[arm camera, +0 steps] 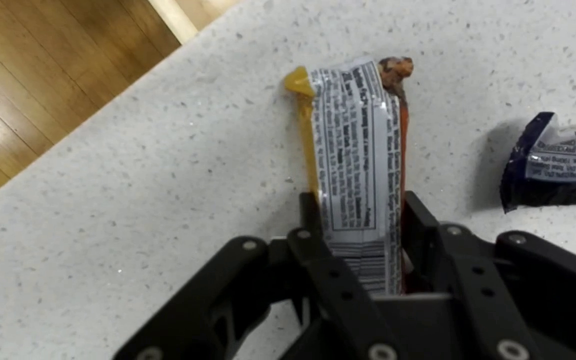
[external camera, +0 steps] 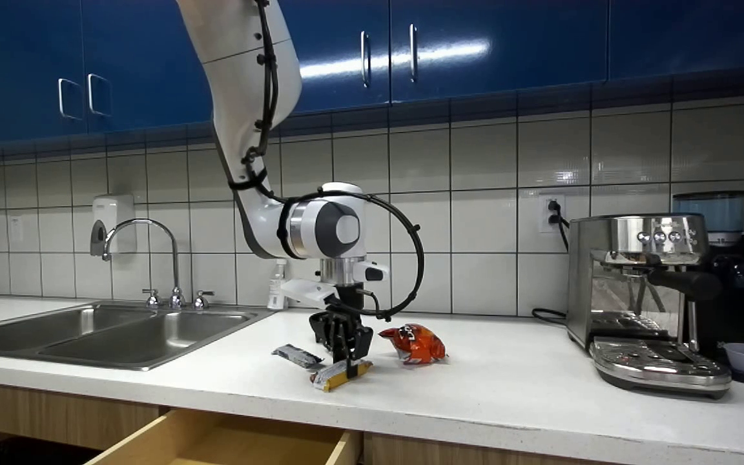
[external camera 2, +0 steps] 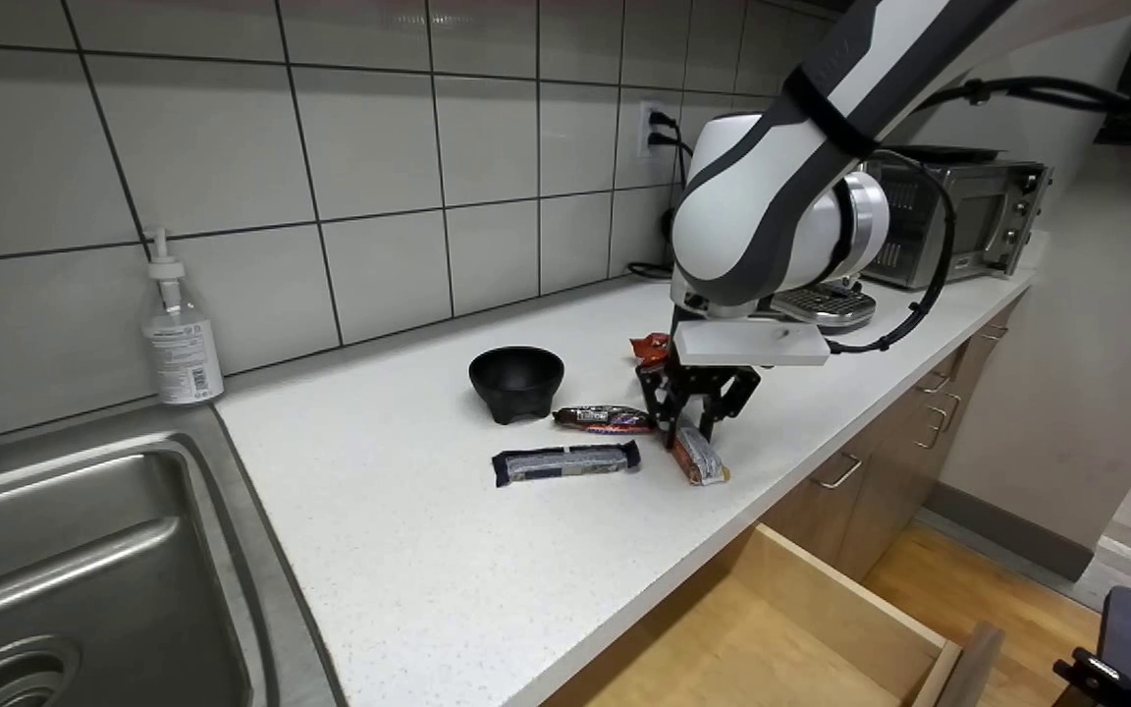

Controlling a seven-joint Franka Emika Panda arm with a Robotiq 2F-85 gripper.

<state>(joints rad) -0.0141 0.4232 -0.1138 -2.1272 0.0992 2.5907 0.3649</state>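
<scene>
the end effector [arm camera: 361, 207] is clamped across a snack bar [arm camera: 355, 140], gripping both long sides. the snack bar lies on the counter [external camera: 507, 387], pale printed face up in the wrist view. left of it in an exterior view are a dark blue bar [external camera 2: 565, 463] and a brown packet [external camera 2: 600, 419], both near, with a black bowl [external camera 2: 516, 385] farther off behind. in an exterior view an orange bag [external camera: 417, 344] sits near the snack bar, behind and to the right; the sink [external camera: 133, 342] is well apart to the snack bar's left, the coffee machine [external camera: 624, 239] well apart to its right. the drawer [external camera 2: 762, 619], pulled out, is lower than the snack bar.
</scene>
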